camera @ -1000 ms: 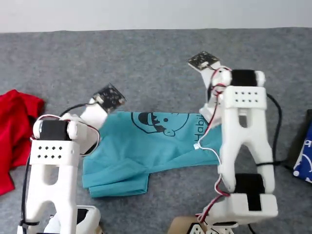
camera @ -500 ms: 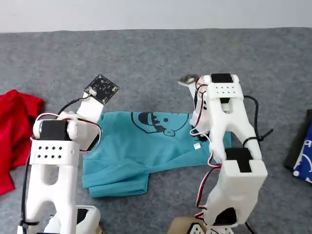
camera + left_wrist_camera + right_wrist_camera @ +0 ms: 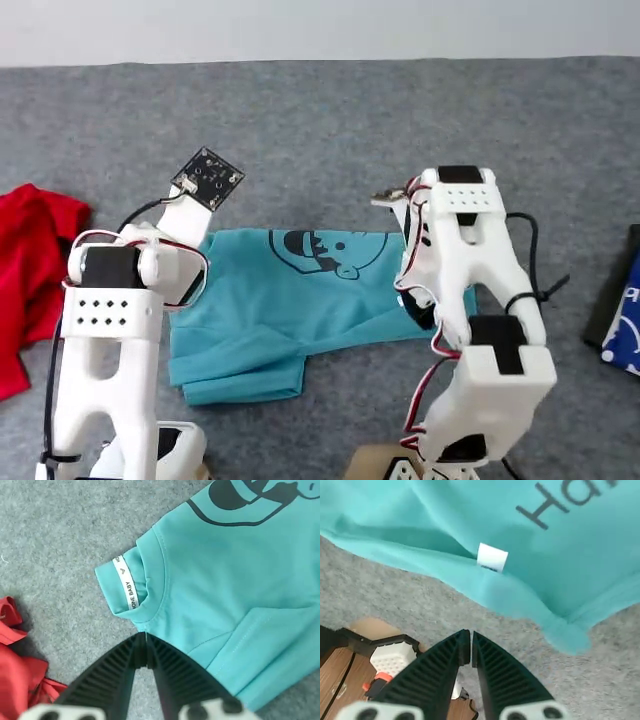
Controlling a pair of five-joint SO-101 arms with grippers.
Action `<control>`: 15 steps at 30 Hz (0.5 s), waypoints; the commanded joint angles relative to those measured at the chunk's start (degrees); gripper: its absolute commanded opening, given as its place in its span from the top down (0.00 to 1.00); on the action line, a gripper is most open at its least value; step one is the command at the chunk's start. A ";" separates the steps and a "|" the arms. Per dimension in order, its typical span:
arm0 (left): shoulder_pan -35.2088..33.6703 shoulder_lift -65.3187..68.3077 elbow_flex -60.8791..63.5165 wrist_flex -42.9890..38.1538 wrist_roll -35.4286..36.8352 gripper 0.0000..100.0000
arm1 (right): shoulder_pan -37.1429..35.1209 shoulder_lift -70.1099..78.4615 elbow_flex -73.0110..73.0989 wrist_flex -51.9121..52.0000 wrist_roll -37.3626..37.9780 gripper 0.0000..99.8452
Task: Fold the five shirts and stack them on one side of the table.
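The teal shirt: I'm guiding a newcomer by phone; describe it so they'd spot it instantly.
On the grey table, look in the middle, between the left arm and right arm. The teal shirt lies partly folded; unlike the red shirt crumpled at the left, it bears a dark cartoon print and a white neck label.

Black hand (image 3: pixel 146 641) pressed closed, tips at the collar edge of a teal shirt (image 3: pixel 225 580) spread on the grey surface (image 3: pixel 60 535). White neck label (image 3: pixel 126 586) turned outward. Red shirt (image 3: pixel 17 680) nearby.
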 commanded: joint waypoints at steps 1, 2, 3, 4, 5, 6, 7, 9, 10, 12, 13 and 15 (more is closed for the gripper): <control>0.09 -1.67 -2.07 -1.14 0.44 1.00 | 0.31 -4.97 -3.25 0.22 -0.70 0.99; 0.09 -1.67 -2.07 -1.14 0.44 1.00 | 0.48 -5.23 -4.75 -0.92 -0.70 0.99; 0.09 -1.67 -1.98 -1.14 0.44 1.00 | 0.57 -5.23 -6.24 -2.15 -0.70 0.99; 0.18 -1.67 -1.98 -1.14 0.44 1.00 | 0.57 -4.88 -7.21 -3.74 -0.70 0.99; 0.18 -1.67 -1.98 -1.14 0.44 1.00 | 0.66 -4.44 -7.74 -5.49 -0.70 0.99; 0.18 -1.67 -1.98 -1.14 0.44 1.00 | 0.66 -3.82 -7.74 -7.43 -0.70 0.99; 0.18 -1.67 -1.98 -1.14 0.44 1.00 | 0.75 -2.95 -7.74 -9.27 -0.70 0.99; 0.18 -1.67 -1.89 -1.14 0.44 1.00 | 0.75 -0.40 -7.74 -12.35 -0.70 0.99; 0.18 -1.67 -1.89 -1.05 0.44 1.00 | 0.75 1.01 -7.74 -13.67 -0.70 0.99; 0.09 -1.67 -1.80 -0.88 0.44 1.00 | 0.75 3.74 -7.91 -16.13 -0.70 0.99; 0.00 -1.67 -1.71 -0.79 0.44 1.00 | 0.75 5.14 -7.91 -16.92 -0.70 0.99; -0.18 -1.67 -1.71 -0.70 0.44 1.00 | 0.75 7.96 -7.91 -17.10 -0.62 0.99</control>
